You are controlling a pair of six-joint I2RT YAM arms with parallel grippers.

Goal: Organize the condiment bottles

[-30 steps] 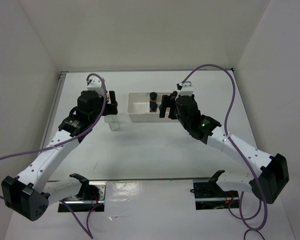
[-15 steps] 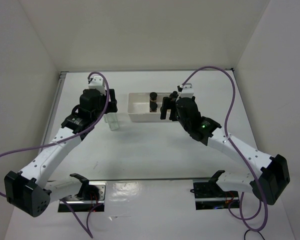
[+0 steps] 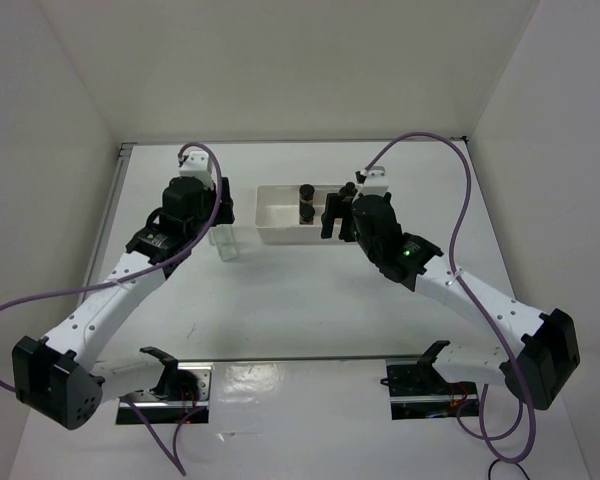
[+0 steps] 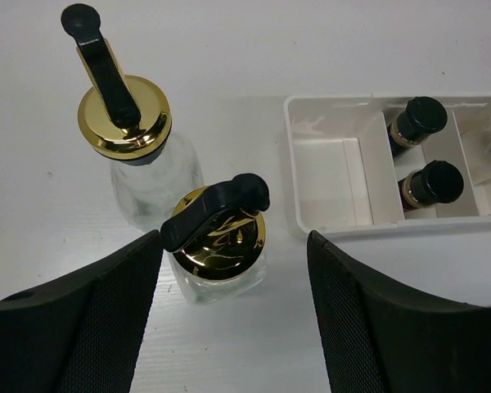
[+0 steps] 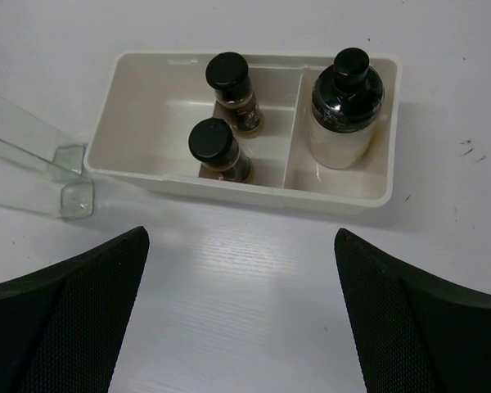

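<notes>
Bright, even light, soft shadows, sharp focus; glare glints on the gold pourer tops (image 4: 151, 123).

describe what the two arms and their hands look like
Left arm and right arm: white links, black joints and bases. A purple cable loops along each. Left hand and right hand: broad black fingers, mesh-textured pads. A green light glows on the right arm.

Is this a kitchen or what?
Probably a robot lab, not a kitchen: white walls box in a white table, a left arm and right arm are bolted at its near edge, with a tray and bottles set out.
</notes>
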